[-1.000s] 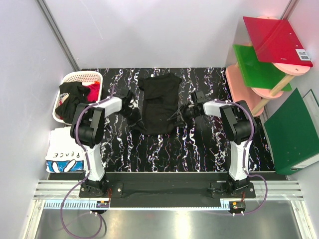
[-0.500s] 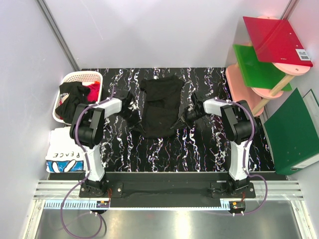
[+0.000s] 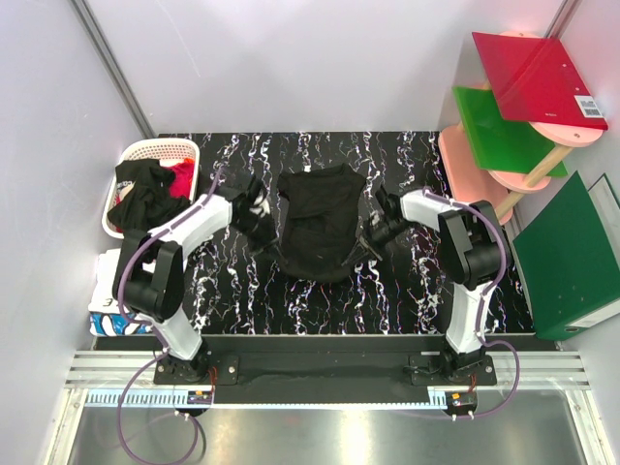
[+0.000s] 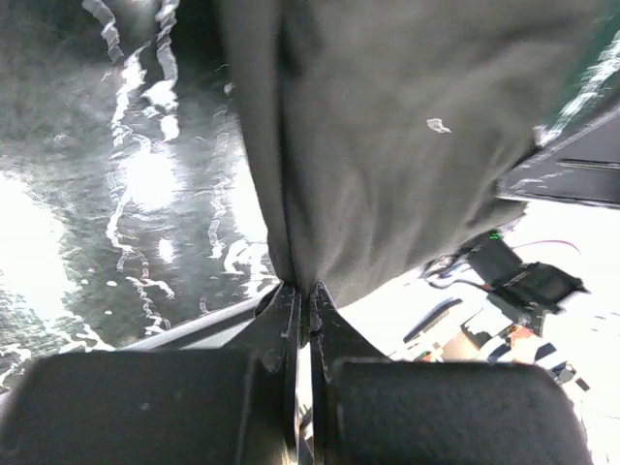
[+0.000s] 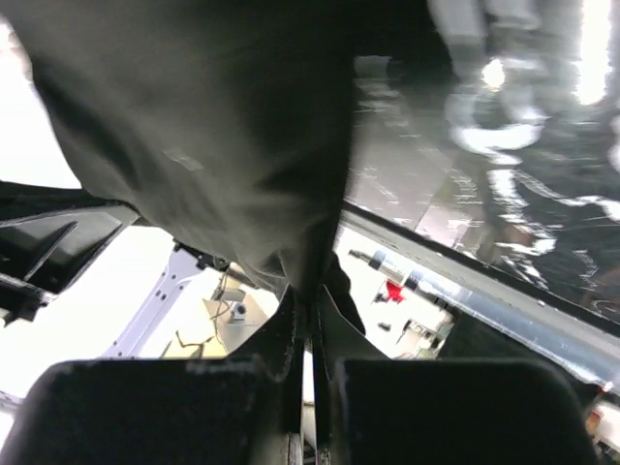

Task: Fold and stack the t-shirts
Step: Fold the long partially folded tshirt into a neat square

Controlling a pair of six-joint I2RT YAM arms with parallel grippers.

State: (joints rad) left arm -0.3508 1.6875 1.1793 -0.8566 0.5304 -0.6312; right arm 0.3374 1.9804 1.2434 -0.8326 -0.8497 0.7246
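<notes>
Black cloth fills both wrist views: the black t-shirt [image 3: 320, 225] sits mid-table on the black white-veined table [image 3: 417, 291], stretched between my two arms. The left gripper [image 3: 262, 221] is at the shirt's left edge. In the left wrist view its fingers [image 4: 281, 320] are pressed together, with a fold of the fabric pinched at the tips. The right gripper [image 3: 376, 232] is at the shirt's right edge. In the right wrist view it is likewise clamped tight, with cloth running up from between the tips [image 5: 308, 291]. Bright background shows under the fabric in both wrist views, so the cloth is raised at the pinch points. I cannot tell whether the middle touches the table. From the top, the near hem sags in a curve and the far edge lies fairly straight. The white basket [image 3: 160, 144] at far left holds another black t-shirt [image 3: 140, 194] and a red t-shirt [image 3: 182, 176]. Just beside it, nearer me, a white t-shirt [image 3: 103, 291] lies partly hidden by the left arm.
</notes>
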